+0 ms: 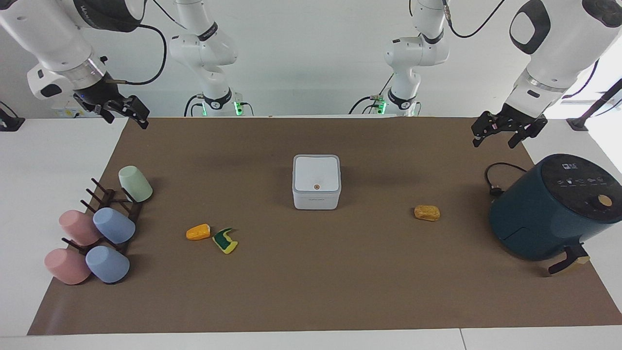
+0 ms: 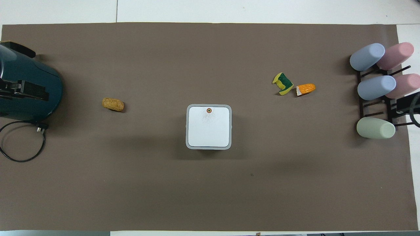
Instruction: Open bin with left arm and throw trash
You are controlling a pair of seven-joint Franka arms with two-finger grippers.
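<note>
Facing view only shows both arms: right gripper (image 1: 127, 113) up over the mat's (image 1: 311, 301) robot-side corner at the right arm's end, fingers spread wide, empty. Cup rack (image 1: 109, 209) by that end edge. Orange lump (image 1: 198, 232) w/ yellow-green scrap (image 1: 225, 241) just beside it. Bin (image 1: 316, 182) mid-mat, lid shut; overhead shows lid square-on. Bread lump (image 1: 427, 213), then air fryer (image 1: 549, 209); its plug (image 2: 40, 129) is clear in both views. Left gripper (image 1: 503, 133) wide, empty, over the left-end corner.

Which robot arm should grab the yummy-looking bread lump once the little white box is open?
Probably the left. The left gripper hangs open at the air fryer end, where the bread lump lies. The right gripper waits over the cups' end.
</note>
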